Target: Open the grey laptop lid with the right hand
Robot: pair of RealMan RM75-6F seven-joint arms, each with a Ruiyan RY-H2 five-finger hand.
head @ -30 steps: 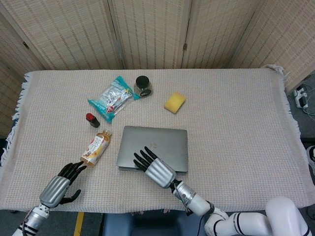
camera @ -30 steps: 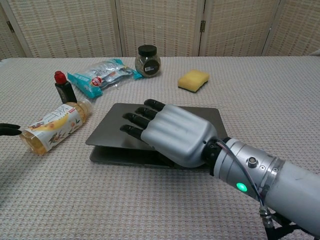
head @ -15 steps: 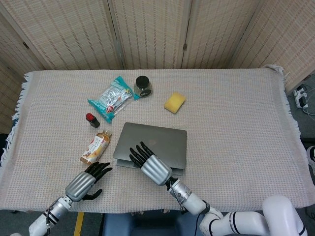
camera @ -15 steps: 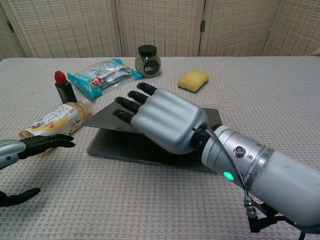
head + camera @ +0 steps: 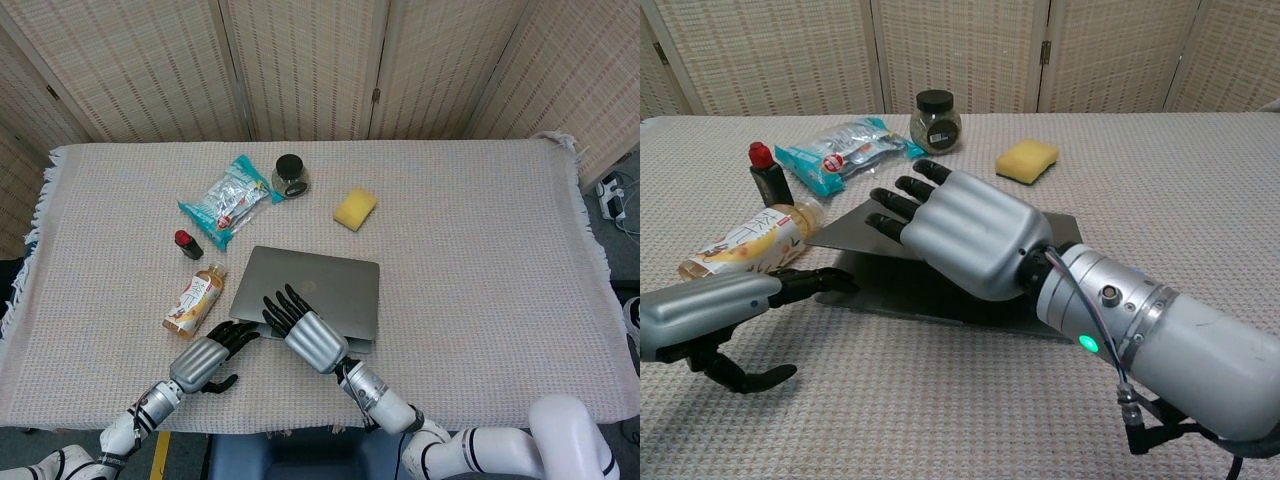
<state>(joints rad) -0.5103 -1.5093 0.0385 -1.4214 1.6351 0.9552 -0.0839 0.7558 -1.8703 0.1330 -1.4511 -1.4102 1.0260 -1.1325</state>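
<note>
The laptop [image 5: 320, 290] is a flat grey slab with a plain matte lid, lying near the middle of the table [image 5: 480, 260] towards the robot's side. Its long axis runs left to right across the table, the hinge edge away from the robot and the opening edge facing it. The lid is lifted a little at the near edge — in the chest view a dark wedge of gap shows between it and the base.

The right hand [image 5: 960, 232] lies over the near left part of the lid, fingers [image 5: 902, 205] stretched out and apart; whether the thumb is under the lid's edge cannot be told. The left hand [image 5: 720, 308] sits low just beside the laptop's near left corner, fingers extended towards the base, holding nothing.

Left of the laptop lies a bottle [image 5: 195, 299] on its side, and beyond it a small red-capped bottle [image 5: 187, 243], a snack bag [image 5: 228, 200], a dark-lidded jar [image 5: 290, 175] and a yellow sponge [image 5: 355, 208].
</note>
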